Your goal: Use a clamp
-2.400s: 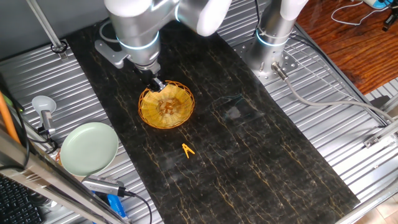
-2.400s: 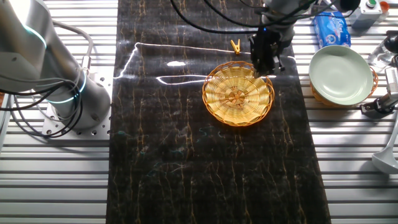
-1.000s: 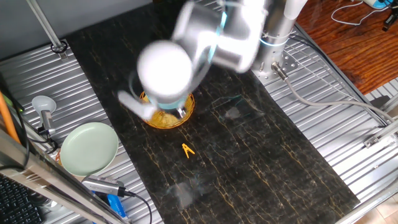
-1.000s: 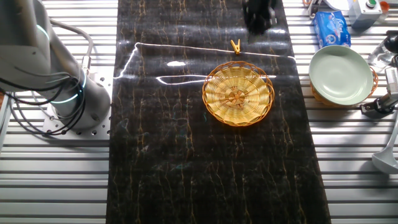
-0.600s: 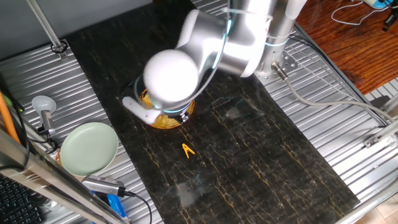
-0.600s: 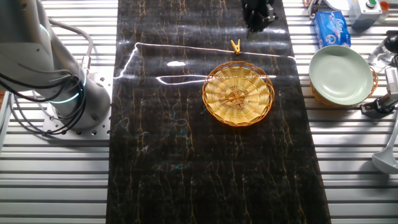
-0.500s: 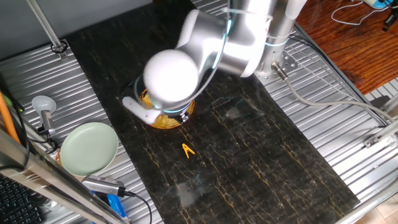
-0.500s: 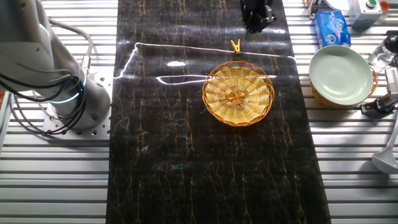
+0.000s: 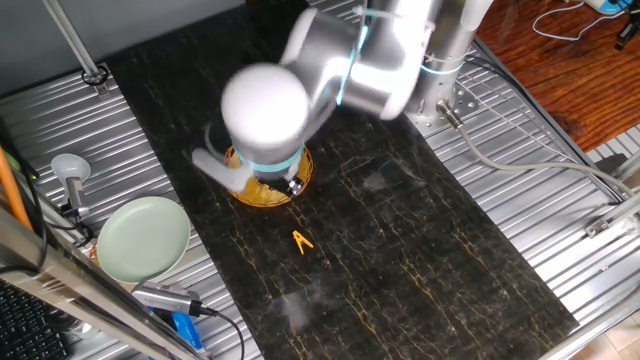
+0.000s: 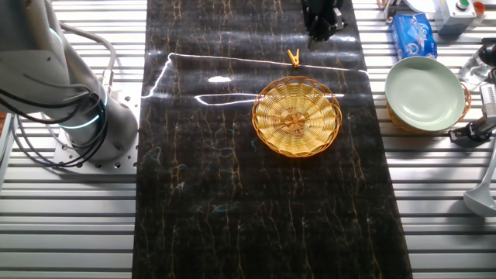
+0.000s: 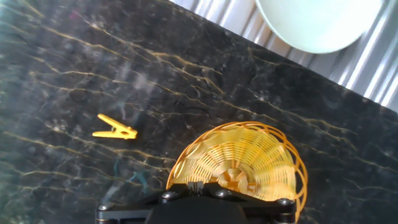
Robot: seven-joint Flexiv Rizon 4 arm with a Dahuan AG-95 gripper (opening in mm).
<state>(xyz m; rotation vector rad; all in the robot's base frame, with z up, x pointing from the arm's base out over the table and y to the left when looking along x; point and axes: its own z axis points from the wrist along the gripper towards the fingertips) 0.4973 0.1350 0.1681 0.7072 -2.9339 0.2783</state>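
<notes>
The clamp point(image 9: 302, 240) is a tiny orange-yellow A-shaped clip lying flat on the dark marbled mat, apart from the round woven basket point(image 9: 262, 192). It also shows in the other fixed view point(image 10: 294, 58) and the hand view point(image 11: 115, 131). My gripper point(image 10: 319, 27) hangs in the air, above the mat beyond the basket point(image 10: 297, 116) and a little to the side of the clamp. In the hand view its fingers point(image 11: 196, 185) are pressed together with nothing between them, and the basket point(image 11: 249, 162) is partly hidden by the gripper. In one fixed view the arm hides the gripper.
A pale green plate point(image 10: 425, 93) sits on the metal table beside the mat, also in the hand view point(image 11: 317, 22). A blue packet point(image 10: 413, 35) lies near it. A second arm's base point(image 10: 77, 101) stands on the other side. A ladle point(image 9: 70, 170) lies by the plate point(image 9: 143, 238).
The gripper has left the basket's rim and moved toward the clamp's side of the mat. In the last half second it only shifted slightly. Clamp and basket have not moved.
</notes>
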